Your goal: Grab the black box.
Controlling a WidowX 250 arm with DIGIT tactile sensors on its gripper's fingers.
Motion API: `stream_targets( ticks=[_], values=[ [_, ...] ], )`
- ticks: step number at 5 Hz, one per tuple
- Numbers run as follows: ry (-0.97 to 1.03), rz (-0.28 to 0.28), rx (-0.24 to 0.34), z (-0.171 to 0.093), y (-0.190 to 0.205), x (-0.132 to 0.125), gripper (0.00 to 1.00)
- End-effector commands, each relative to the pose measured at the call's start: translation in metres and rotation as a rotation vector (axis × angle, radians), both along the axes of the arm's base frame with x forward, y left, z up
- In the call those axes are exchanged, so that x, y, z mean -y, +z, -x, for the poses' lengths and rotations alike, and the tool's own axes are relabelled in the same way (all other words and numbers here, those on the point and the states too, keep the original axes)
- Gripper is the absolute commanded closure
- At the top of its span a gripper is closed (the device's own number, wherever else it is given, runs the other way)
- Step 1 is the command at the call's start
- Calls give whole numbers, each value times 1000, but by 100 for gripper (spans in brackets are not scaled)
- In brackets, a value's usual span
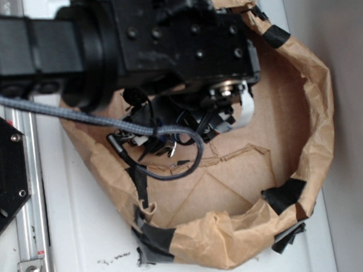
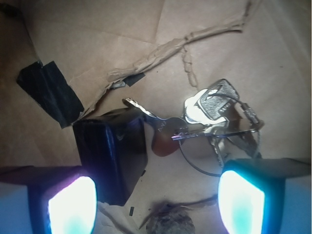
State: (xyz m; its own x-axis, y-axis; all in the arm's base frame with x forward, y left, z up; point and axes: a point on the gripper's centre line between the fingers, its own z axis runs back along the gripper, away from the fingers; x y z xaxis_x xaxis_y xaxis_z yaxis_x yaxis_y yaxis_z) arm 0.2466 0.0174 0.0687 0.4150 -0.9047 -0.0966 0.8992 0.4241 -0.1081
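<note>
The gripper [image 2: 156, 202] is hanging wide open, holding nothing. The black box [image 2: 111, 151] is sitting just above the left finger [image 2: 70, 204], its lower edge overlapping it. To the box's right, keys [image 2: 209, 114] are crowding the gap; bare brown paper [image 2: 97, 34] is lying beyond it.

Keys [image 2: 214, 109], tape patch [image 2: 48, 90] (on paper)

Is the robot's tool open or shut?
Open. In the wrist view, the tool has its fingers wide apart, with the black box not yet gripped.
</note>
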Motion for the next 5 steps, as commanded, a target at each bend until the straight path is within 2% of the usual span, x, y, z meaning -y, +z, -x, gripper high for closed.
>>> stream_targets(
  ticks=[1, 2, 4, 5],
  values=[
    [-54, 42, 6, 42, 13, -6, 0],
    [-75, 28, 10, 42, -1, 2, 0],
    [-61, 56, 86, 22, -31, 16, 0],
    [-71, 79, 84, 13, -43, 33, 43]
  ],
)
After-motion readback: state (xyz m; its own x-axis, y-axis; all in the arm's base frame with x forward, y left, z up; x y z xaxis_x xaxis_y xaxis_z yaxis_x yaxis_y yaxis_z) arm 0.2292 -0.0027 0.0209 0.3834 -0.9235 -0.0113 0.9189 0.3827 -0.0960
